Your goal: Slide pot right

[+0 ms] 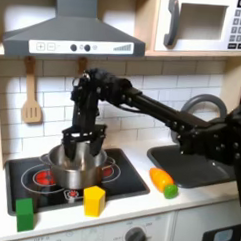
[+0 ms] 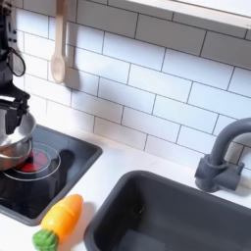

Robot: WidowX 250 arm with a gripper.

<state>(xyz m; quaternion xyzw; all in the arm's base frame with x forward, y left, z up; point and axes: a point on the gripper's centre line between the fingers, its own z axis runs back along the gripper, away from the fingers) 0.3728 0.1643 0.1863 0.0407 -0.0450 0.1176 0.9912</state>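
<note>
the counter point(image 1: 188, 211) carries everything; the sink point(image 2: 176, 211) is sunk into it at the second exterior view's right, with a grey tap point(image 2: 221, 157) at its back; the black hob point(image 1: 34, 178) takes up the first exterior view's left, red ring marks point(image 2: 34, 162) on its top.

the arm point(image 1: 163, 110) reaches across from the first exterior view's right and bends down over the hob; the pot point(image 1: 78, 168) sits on the hob, roughly over the rear middle of the plate, shiny and low-walled; in the second exterior view it lies at the left edge, cut off by the frame point(image 2: 14, 147).

the gripper point(image 1: 79, 140) is down at the pot's rim; fingers look somewhat spread, one either side of the near wall or inside the rim, but whether they pinch the metal i cannot tell; contact uncertain.

smaller items: a toy carrot point(image 1: 163, 181) on the counter right of the hob in the first exterior view; a yellow block point(image 1: 93, 199) and a green block point(image 1: 24, 214) at the hob's front; a wooden spatula point(image 2: 58, 49) on the tiled wall.

risks, judged: if the hold is shallow, the smooth wall may slip out mid-slide and the pot stays put; pushing high on the rim could tip it instead of sliding; the hob's edge may catch the base; a long slide could nudge the carrot toward the sink.
</note>
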